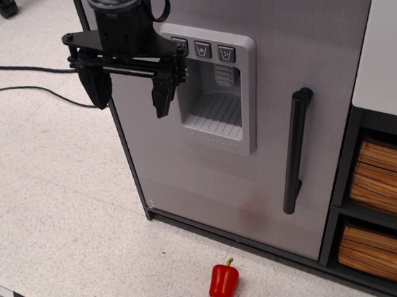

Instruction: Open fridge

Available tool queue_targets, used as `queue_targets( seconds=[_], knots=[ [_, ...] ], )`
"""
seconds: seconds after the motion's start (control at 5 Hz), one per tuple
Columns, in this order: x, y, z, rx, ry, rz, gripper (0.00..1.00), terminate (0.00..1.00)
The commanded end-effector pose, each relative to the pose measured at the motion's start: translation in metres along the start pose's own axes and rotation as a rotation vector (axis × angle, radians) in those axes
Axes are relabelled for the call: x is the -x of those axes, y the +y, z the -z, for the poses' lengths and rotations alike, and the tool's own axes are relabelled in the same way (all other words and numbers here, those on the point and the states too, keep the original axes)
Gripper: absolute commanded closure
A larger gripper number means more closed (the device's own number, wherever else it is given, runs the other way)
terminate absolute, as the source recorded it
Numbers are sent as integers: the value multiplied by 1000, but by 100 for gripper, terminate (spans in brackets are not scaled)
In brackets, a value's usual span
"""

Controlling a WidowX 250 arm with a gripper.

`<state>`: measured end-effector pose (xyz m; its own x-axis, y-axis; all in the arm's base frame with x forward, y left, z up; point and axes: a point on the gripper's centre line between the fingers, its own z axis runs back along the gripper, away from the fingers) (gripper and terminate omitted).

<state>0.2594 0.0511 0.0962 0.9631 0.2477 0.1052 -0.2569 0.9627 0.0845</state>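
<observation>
The tall dark-framed fridge with a brushed silver-grey door stands on the pale speckled floor with its door fully shut, filling the middle of the view. Its vertical black bar handle sits near the door's right edge, and the grey dispenser recess with three buttons lies to the left of it. The black two-fingered end effector hangs in front of the door's upper left corner, jaws spread wide and holding nothing, one finger over the door's left edge and the other just beside the dispenser. It is well apart from the handle, so the whole reach is left to do. The likeliest trouble, as I judge it, is a sideways sweep that catches the raised dispenser frame or presses a button on the way across. Closing short of the slim bar, or off its middle, could let the fingers slip when the pull begins. The small red bell pepper lies on the floor just in front of the door, and a swinging door might strike it. The open shelf unit with wooden-slat drawers stands right beside the handle side, leaving little room for a wide approach.
</observation>
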Motion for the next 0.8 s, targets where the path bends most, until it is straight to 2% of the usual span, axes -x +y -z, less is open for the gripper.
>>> queue_targets(
  seconds=[0.0, 0.2, 0.4, 0.6],
  knots=[
    [0, 0, 0, 0, 0, 0, 0, 0],
    [-17, -27, 13, -10, -84, -19, 0, 0],
    [-21, -58, 29, 45, -43, 58, 0, 0],
    [-26, -89, 34, 119, -95, 179, 0, 0]
  ],
)
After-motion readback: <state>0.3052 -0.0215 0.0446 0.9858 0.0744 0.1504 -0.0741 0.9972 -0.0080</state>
